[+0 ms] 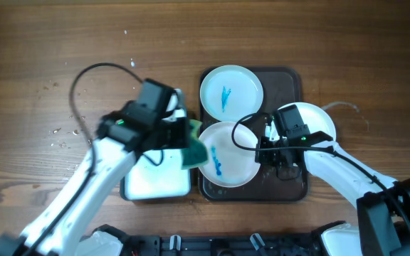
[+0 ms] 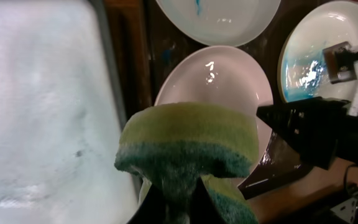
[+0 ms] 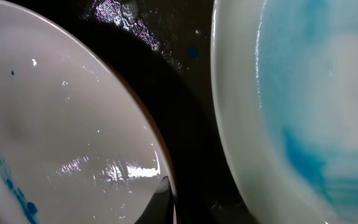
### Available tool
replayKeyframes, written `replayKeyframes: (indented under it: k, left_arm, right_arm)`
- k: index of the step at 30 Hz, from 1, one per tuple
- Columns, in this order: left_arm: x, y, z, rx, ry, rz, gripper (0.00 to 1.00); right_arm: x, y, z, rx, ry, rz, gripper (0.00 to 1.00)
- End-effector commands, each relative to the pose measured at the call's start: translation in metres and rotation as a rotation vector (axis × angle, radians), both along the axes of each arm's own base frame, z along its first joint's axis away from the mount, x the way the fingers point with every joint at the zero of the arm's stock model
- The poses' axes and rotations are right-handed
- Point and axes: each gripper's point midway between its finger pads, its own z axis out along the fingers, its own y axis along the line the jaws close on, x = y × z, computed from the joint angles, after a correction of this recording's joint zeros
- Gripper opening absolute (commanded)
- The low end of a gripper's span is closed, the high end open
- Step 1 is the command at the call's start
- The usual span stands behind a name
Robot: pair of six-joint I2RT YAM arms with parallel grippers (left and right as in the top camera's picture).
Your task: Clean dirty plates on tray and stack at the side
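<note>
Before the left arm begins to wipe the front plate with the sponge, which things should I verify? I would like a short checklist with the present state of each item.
1. Sponge held in the left gripper: ok.
2. Sponge placed at the front plate: ok, it is over the plate's left edge.
3. Front plate needs cleaning: ok, a blue smear shows on it.
4. Front plate lies on the dark tray: ok.
5. Right gripper steadies the front plate: cannot tell. Its fingers are by the plate's right rim, but contact is not visible.
</note>
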Motion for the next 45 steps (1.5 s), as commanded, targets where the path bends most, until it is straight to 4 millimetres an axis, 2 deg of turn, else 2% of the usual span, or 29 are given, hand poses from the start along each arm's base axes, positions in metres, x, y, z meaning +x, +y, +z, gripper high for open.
replayKeyframes:
  k: [1, 2, 5, 7, 8, 11, 12, 14, 15, 17, 21, 26, 28, 29, 31, 32, 35, 38, 40, 43, 45]
  left_arm:
    - [0.001, -0.028, -0.043, 0.022, 0.128, 0.044, 0.04]
    - [0.0, -0.036, -0.054, 0.018, 0.156, 0.042, 0.04]
    - [-0.011, -0.078, -0.085, -0.079, 0.277, -0.042, 0.04]
    - [-0.015, -0.095, -0.104, -0.107, 0.325, -0.063, 0.04]
    - [-0.017, -0.105, -0.119, -0.11, 0.344, -0.08, 0.04]
    - [-0.023, -0.111, -0.148, -0.073, 0.374, -0.098, 0.04]
    - [-0.023, -0.103, -0.159, -0.016, 0.367, -0.082, 0.04]
    - [-0.016, -0.068, -0.174, 0.177, 0.322, 0.003, 0.04]
    - [-0.01, -0.033, -0.179, 0.353, 0.278, 0.089, 0.04]
    - [-0.009, 0.01, -0.176, 0.549, 0.245, 0.134, 0.04]
    - [-0.009, 0.045, -0.171, 0.653, 0.271, 0.168, 0.04]
    - [-0.003, 0.057, -0.171, 0.658, 0.277, 0.16, 0.04]
    - [0.0, 0.046, -0.173, 0.619, 0.265, 0.038, 0.04]
    - [-0.001, 0.03, -0.176, 0.556, 0.263, -0.065, 0.04]
    - [-0.01, -0.009, -0.177, 0.36, 0.275, -0.256, 0.04]
    - [-0.017, -0.037, -0.172, 0.216, 0.287, -0.33, 0.04]
    - [-0.025, -0.098, -0.154, -0.076, 0.266, -0.436, 0.04]
    - [-0.028, -0.123, -0.155, -0.119, 0.241, -0.434, 0.04]
    - [-0.037, -0.138, -0.161, -0.125, 0.253, -0.436, 0.04]
    - [-0.05, -0.147, -0.162, -0.12, 0.266, -0.46, 0.04]
    - [-0.056, -0.143, -0.164, -0.103, 0.292, -0.46, 0.04]
  right_arm:
    - [-0.021, -0.014, -0.022, -0.073, 0.096, -0.027, 0.04]
    - [-0.023, -0.015, -0.022, -0.075, 0.101, -0.027, 0.05]
    - [-0.024, -0.015, -0.022, -0.077, 0.107, -0.027, 0.04]
    - [-0.024, -0.015, -0.022, -0.076, 0.107, -0.026, 0.04]
    - [-0.024, -0.014, -0.022, -0.073, 0.109, -0.026, 0.04]
    - [-0.025, -0.013, -0.022, -0.067, 0.111, -0.024, 0.04]
    - [-0.025, -0.013, -0.022, -0.067, 0.112, -0.024, 0.04]
    - [-0.025, -0.013, -0.022, -0.067, 0.114, -0.024, 0.04]
    - [-0.026, -0.013, -0.022, -0.064, 0.115, -0.023, 0.04]
    - [-0.026, -0.012, -0.022, -0.057, 0.118, -0.021, 0.04]
    - [-0.026, -0.012, -0.022, -0.058, 0.117, -0.021, 0.04]
    - [-0.027, -0.012, -0.022, -0.059, 0.12, -0.021, 0.04]
    - [-0.027, -0.012, -0.022, -0.059, 0.121, -0.021, 0.04]
    - [-0.027, -0.012, -0.022, -0.058, 0.121, -0.022, 0.04]
    - [-0.027, -0.012, -0.022, -0.058, 0.12, -0.021, 0.04]
    - [-0.027, -0.012, -0.022, -0.058, 0.12, -0.021, 0.04]
    - [-0.028, -0.012, -0.022, -0.06, 0.125, -0.022, 0.04]
    - [-0.029, -0.013, -0.022, -0.061, 0.128, -0.022, 0.04]
    - [-0.029, -0.01, -0.021, -0.047, 0.133, -0.018, 0.04]
    - [-0.029, -0.01, -0.021, -0.047, 0.133, -0.019, 0.04]
    - [-0.029, -0.01, -0.021, -0.047, 0.133, -0.018, 0.04]
